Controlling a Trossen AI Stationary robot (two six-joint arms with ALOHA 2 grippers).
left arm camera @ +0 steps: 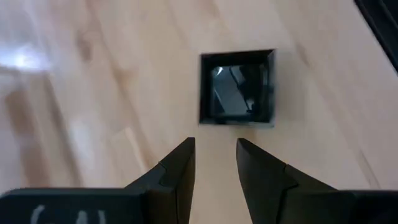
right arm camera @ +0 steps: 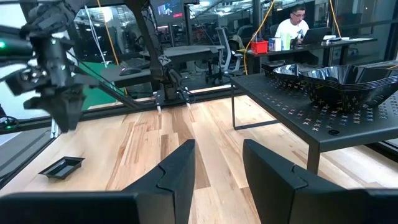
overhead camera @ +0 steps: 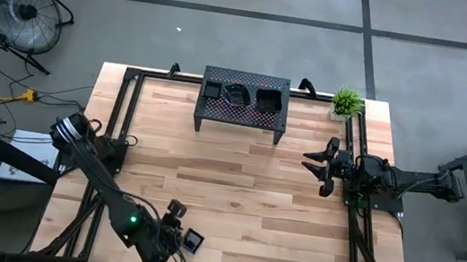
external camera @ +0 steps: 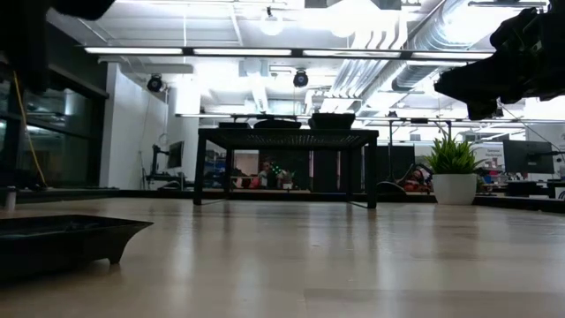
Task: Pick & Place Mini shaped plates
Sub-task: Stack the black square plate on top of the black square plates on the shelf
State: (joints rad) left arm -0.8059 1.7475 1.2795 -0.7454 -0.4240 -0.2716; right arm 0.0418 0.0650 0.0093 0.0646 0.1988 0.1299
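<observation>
Jaws of the left gripper (left arm camera: 214, 163) hang apart and empty above one square mini plate (left arm camera: 237, 86) lying alone on the counter (overhead camera: 243, 196). Remaining plates (overhead camera: 243, 95) sit stacked on the rack (overhead camera: 242, 114) (most work remains). Right gripper (overhead camera: 318, 164) waits apart, empty.

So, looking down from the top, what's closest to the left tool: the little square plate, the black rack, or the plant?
From the left tool:
1. Little square plate, right beside it, near edge.
2. Black rack, far middle.
3. Plant, far right corner.
</observation>
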